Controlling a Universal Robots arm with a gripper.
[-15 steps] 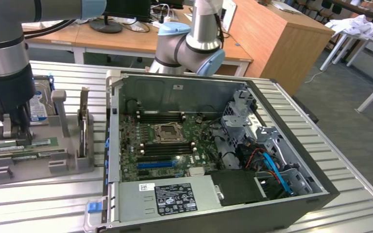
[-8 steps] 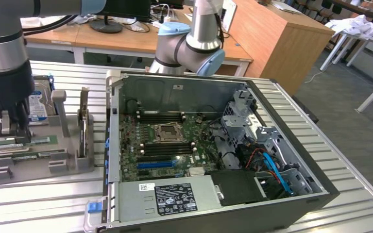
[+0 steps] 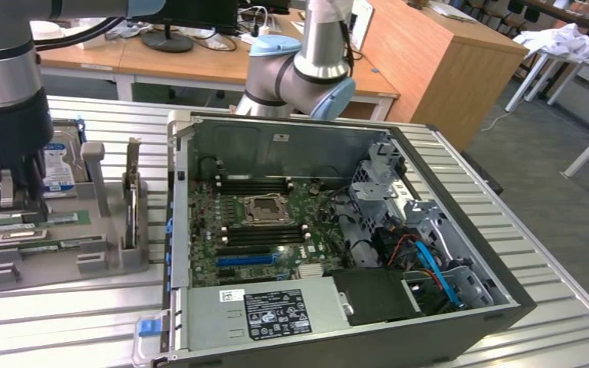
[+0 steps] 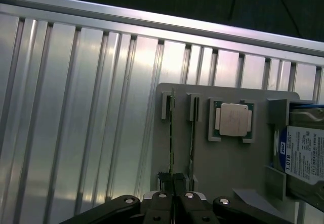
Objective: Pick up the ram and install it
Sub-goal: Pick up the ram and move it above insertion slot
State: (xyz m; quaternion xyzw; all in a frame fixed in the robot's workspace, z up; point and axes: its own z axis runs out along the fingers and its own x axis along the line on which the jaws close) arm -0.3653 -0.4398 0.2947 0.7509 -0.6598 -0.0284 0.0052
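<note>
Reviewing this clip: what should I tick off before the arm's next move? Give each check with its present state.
1. The gripper has the ram: ok, jaws shut on its edge.
2. The ram is lifted out of the gray holder: ok, it is held above it.
3. The neighbouring stick is free of the jaws: ok, it stands below them.
4. The computer case is open with the motherboard exposed: ok.
5. The memory slots are free: ok, they are empty.

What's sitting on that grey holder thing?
On the grey holder stands one memory stick, on edge, plus a silver processor and a hard drive. The gripper, closed on the ram above the holder, hides the sticks' near ends.
</note>
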